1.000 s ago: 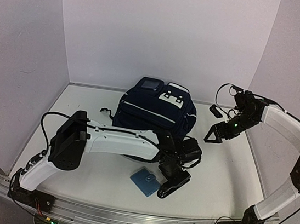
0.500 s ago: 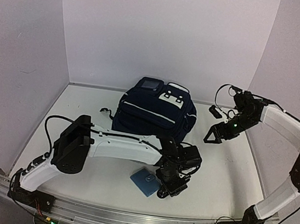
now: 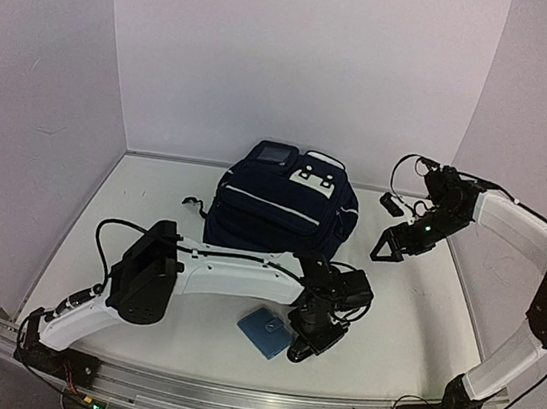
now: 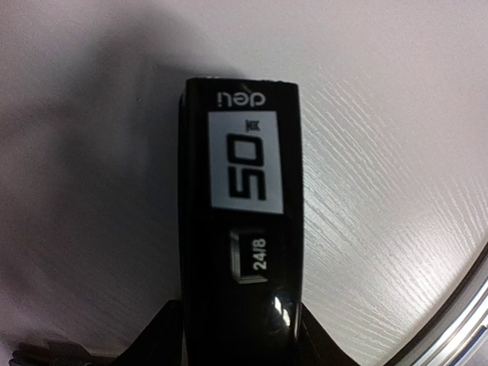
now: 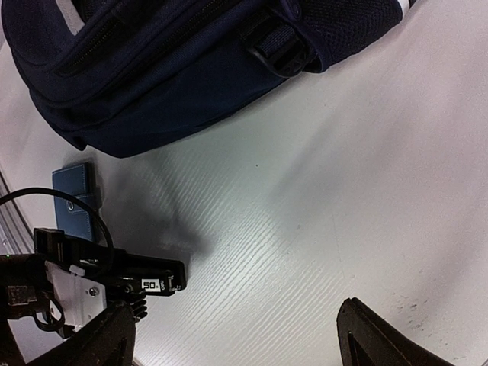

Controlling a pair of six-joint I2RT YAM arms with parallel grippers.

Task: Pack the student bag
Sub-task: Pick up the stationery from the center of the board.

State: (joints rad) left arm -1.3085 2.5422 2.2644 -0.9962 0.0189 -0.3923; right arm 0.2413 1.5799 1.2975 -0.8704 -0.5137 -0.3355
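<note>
The student bag [image 3: 283, 206] sits at the back middle of the bench [image 3: 410, 313]. In front of it, near the front edge, lies a wallet [image 3: 265, 333]. Just right of the wallet is a stapler [image 4: 240, 198], between the fingers of the left end effector [image 3: 310, 340]. The right end effector [image 3: 391, 247] hangs to the right of the bag, well apart from the wallet and stapler.

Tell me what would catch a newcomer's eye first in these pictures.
The navy striped backpack sits at the back middle of the table. Near the front edge the left gripper's open fingers surround a black Deli stapler, just right of a small blue wallet. The right gripper hangs open above the table to the backpack's right.
</note>
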